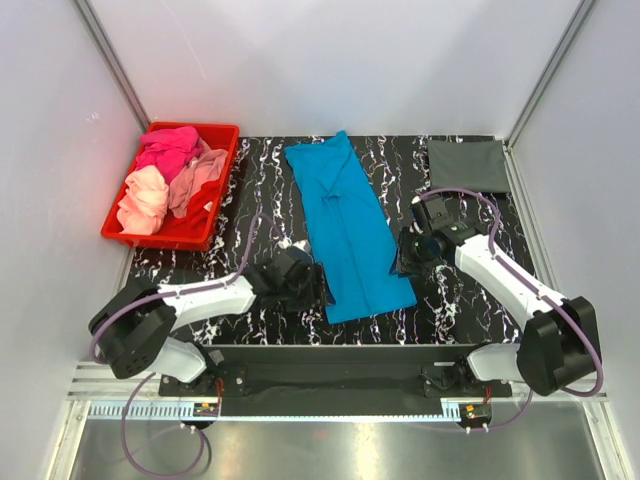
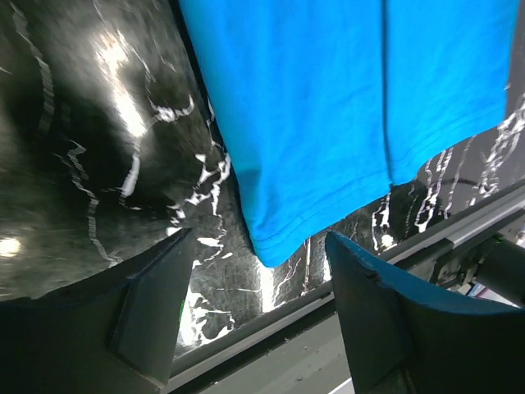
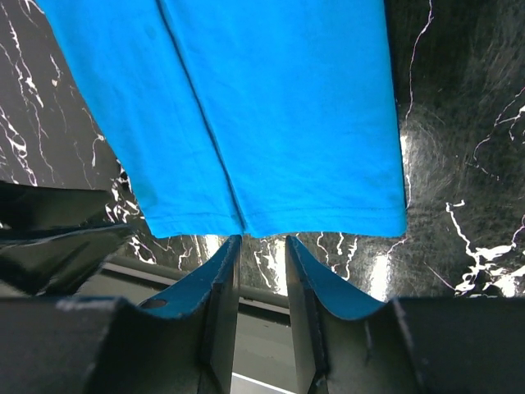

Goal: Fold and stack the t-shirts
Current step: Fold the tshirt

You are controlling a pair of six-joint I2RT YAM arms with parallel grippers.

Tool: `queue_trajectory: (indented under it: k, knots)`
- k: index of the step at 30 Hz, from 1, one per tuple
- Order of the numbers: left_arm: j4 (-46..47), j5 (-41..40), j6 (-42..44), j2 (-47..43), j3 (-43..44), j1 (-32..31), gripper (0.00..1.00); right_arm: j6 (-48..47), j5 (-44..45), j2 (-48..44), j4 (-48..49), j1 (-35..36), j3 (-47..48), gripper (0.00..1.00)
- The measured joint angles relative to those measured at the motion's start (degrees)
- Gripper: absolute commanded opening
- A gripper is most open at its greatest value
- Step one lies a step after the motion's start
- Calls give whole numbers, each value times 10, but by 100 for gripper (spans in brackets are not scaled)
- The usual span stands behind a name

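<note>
While blue t-shirt (image 1: 350,235) lies mid table (image 1: 262,180) as long lengthwise-folded strip, cross folds not yet made. Dark grey t-shirt (image 1: 468,165) folded flat, far right corner. Pink, peach, salmon t-shirts (image 1: 165,180) heaped in red bin (image 1: 205,238), all to do. Left gripper (image 2: 258,287) agape, empty, at near hem corner. Right gripper (image 3: 262,271) narrowly parted, empty, just short of hem.

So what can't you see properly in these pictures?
- Top view: how many t-shirts lie in the red bin; they are heaped over each other.
- Top view: the fingertips of the left gripper and right gripper; their own wrists cover them.
- Both wrist views: the far end of the blue t-shirt, cut off by the top edge.
- Top view: anything under the folded dark grey t-shirt; it covers that spot.
</note>
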Motion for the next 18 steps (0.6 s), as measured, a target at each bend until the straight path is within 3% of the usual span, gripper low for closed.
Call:
queue_trajectory:
  k: [8, 13, 18]
  knots:
    - [26, -12, -43, 38, -1, -43, 61, 0, -4, -29, 2, 0, -4, 36]
    - [42, -12, -56, 51, -1, -45, 47, 0, -5, -33, 2, 0, -4, 36]
    - [43, -12, -60, 57, -1, -45, 40, 0, -5, -33, 2, 0, -4, 36]
